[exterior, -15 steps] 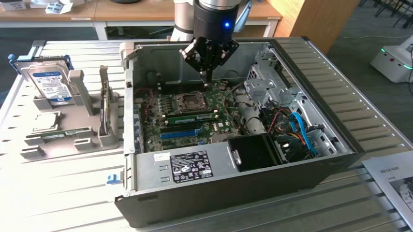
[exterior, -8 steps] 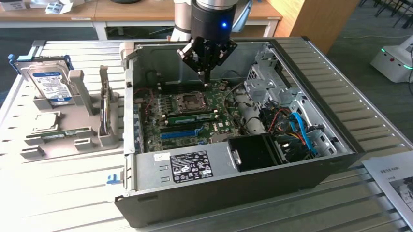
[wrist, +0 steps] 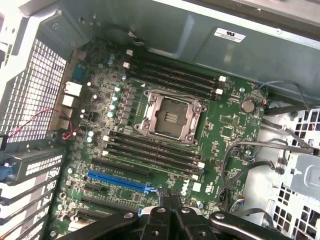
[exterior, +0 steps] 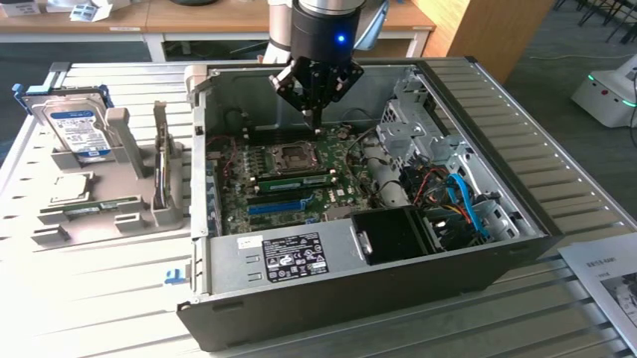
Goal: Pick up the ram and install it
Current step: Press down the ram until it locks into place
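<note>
My gripper [exterior: 313, 127] hangs inside the open computer case [exterior: 518, 224], over the motherboard [exterior: 298, 175] just beyond the CPU socket [exterior: 295, 155]. Its fingers [wrist: 176, 206] are pressed together with nothing between them. The ram [exterior: 295, 179], a thin green stick, stands seated in a slot on the near side of the socket, between white clips. In the wrist view the ram [wrist: 152, 161] lies in the slot row beside the socket [wrist: 170, 116], apart from the gripper [wrist: 170, 199].
A grey holder [exterior: 110, 224] at the exterior view's left carries a blue-labelled hard drive [exterior: 77, 127] and another green stick [exterior: 100, 206]. Blue slot strip [exterior: 276, 205], black fan box [exterior: 398, 233], cables [exterior: 458, 198] and drive cage [exterior: 413, 119] crowd the case.
</note>
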### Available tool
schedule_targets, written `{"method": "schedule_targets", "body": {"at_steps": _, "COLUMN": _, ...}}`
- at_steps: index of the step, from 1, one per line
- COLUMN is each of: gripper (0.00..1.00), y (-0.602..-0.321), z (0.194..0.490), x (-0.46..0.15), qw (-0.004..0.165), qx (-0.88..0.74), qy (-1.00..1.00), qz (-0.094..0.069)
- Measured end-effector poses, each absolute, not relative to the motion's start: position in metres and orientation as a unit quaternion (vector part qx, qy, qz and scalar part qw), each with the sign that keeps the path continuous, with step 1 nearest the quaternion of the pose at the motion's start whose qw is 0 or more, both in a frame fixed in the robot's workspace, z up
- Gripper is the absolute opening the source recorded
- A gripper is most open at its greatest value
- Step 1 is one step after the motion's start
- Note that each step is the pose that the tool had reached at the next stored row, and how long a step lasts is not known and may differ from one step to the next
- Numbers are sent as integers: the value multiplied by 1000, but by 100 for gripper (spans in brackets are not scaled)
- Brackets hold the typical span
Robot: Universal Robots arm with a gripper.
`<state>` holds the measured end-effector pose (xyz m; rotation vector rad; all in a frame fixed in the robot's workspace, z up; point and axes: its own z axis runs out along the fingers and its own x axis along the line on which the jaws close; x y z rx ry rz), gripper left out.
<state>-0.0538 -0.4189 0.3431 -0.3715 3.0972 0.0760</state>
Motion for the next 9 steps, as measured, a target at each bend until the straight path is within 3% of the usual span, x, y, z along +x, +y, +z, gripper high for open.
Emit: {"method": "schedule_targets", "body": {"at_steps": 9, "gripper": 10, "y": -419, "z": 343, "x": -54, "qw": 11, "qx": -102, "qy": 994, "qz": 24}}
